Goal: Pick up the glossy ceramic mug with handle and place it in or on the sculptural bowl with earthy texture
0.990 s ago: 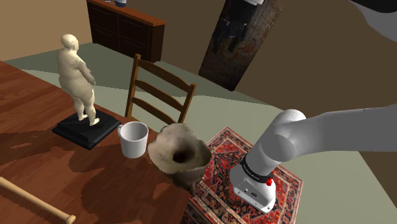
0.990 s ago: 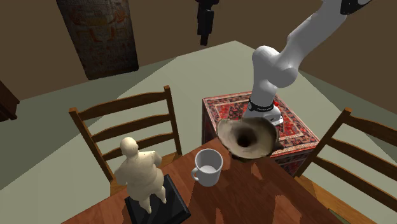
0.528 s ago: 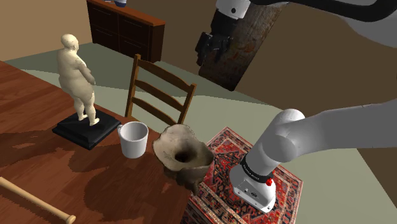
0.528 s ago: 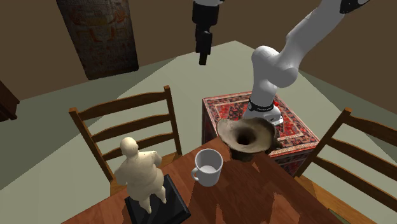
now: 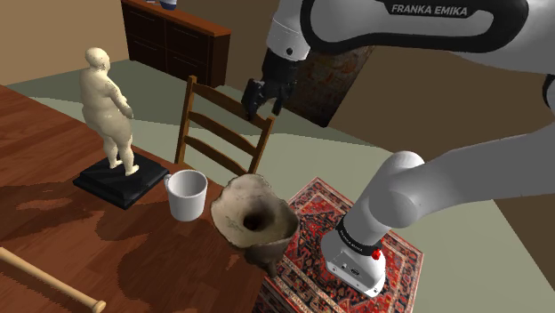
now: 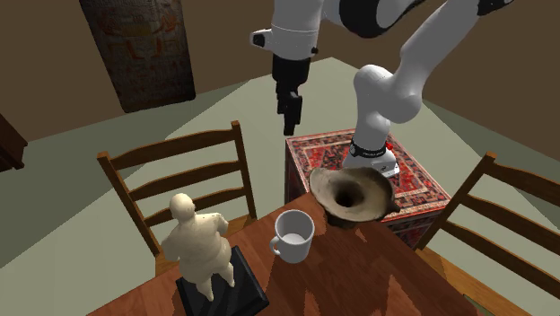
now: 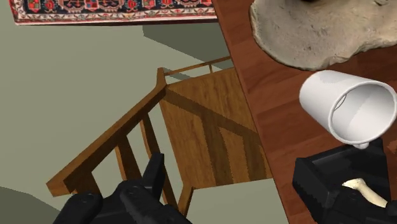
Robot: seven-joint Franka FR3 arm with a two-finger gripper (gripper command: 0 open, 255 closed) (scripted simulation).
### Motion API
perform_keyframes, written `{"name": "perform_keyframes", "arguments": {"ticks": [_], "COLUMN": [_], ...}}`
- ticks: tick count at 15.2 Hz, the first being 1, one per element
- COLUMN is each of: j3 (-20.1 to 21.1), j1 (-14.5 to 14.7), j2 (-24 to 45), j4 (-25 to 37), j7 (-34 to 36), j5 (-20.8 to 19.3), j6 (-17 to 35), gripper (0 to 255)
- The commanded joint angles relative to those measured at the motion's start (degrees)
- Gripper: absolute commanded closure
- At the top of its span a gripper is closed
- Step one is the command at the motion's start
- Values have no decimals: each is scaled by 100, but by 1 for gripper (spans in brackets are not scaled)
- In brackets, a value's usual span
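A white mug (image 5: 187,194) stands upright on the brown wooden table (image 5: 107,240), its handle turned toward the statue. Right beside it, at the table's corner, sits the rough tan bowl (image 5: 253,213) with a dark hollow. My black gripper (image 5: 258,98) hangs open and empty, high above the chair back, well above and behind the mug. From the second exterior view the gripper (image 6: 292,108) points down, above mug (image 6: 293,235) and bowl (image 6: 350,193). In the wrist view the mug (image 7: 347,105) and bowl (image 7: 318,32) lie off to one side of a black finger (image 7: 154,173).
A tan figure statue (image 5: 108,107) on a black base (image 5: 120,182) stands beside the mug. A wooden chair (image 5: 222,133) is under the gripper; another chair (image 6: 503,206) is at the table's other side. A bat (image 5: 44,280) lies near the front. The patterned stand (image 5: 356,267) is by the bowl.
The arm has swung down and toward the shoulder view's left, bringing the gripper lower over the chair. The mug stays where it was, and the bowl has barely shifted.
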Motion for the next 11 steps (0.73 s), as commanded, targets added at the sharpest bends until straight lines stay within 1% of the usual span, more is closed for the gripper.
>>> {"name": "perform_keyframes", "arguments": {"ticks": [1,6,11], "j3": [220,706,1211], "j1": [82,237,322], "j2": [262,939,1781], "j4": [-56,-134,-43], "j7": [173,533,948], "j5": [117,309,339], "j6": [323,1076,1826], "gripper": [0,0,0]}}
